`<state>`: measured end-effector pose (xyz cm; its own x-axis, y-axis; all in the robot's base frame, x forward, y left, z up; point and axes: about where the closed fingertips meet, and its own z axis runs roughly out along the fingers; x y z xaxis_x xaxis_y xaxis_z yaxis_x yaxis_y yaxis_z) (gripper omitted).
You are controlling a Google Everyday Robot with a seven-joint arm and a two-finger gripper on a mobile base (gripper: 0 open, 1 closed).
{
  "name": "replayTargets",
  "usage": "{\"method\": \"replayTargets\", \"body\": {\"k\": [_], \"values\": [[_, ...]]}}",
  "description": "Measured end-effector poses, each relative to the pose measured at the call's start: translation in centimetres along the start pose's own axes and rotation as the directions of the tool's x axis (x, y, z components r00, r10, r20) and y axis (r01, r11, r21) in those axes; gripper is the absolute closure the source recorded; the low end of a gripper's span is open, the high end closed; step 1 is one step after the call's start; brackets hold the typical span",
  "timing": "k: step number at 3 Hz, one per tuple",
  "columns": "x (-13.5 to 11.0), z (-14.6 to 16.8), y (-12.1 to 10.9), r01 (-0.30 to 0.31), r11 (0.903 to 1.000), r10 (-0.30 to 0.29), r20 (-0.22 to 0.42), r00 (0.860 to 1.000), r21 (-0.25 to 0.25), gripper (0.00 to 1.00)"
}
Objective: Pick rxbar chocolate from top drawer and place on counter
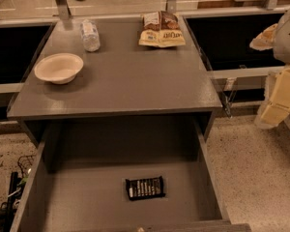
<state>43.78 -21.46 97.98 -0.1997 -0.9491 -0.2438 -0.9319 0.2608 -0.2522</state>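
Observation:
The rxbar chocolate (145, 188) is a small black wrapper with white lettering. It lies flat on the bottom of the open top drawer (77, 202), near the middle front. The counter (121, 81) is the dark grey tabletop above and behind the drawer. My gripper (276, 100) shows as pale cream parts at the right edge of the view. It is beside the counter, well to the right of the drawer and above the floor, and it holds nothing that I can see.
On the counter stand a white bowl (59, 67) at the left, a clear plastic bottle (90, 35) lying at the back, and a tan-and-brown snack bag (161, 30) at the back right. Black recessed bins (232, 37) flank the counter. Speckled floor (261, 178) lies to the right.

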Motion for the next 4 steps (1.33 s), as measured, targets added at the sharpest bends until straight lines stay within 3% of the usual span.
{"method": "replayTargets", "body": {"k": [1,2,3,4], "values": [[-0.1,0.5,1.7,0.02,0.9993,-0.018,0.063,0.998,-0.031,0.0],[0.1,2.5,4.6,0.032,0.9947,-0.019,0.127,0.992,-0.097,0.0],[0.1,2.6,4.6,0.032,0.9946,-0.019,0.126,0.992,-0.099,0.0],[0.0,4.7,5.0,0.038,0.9948,-0.026,0.119,0.993,-0.095,0.0]]}}
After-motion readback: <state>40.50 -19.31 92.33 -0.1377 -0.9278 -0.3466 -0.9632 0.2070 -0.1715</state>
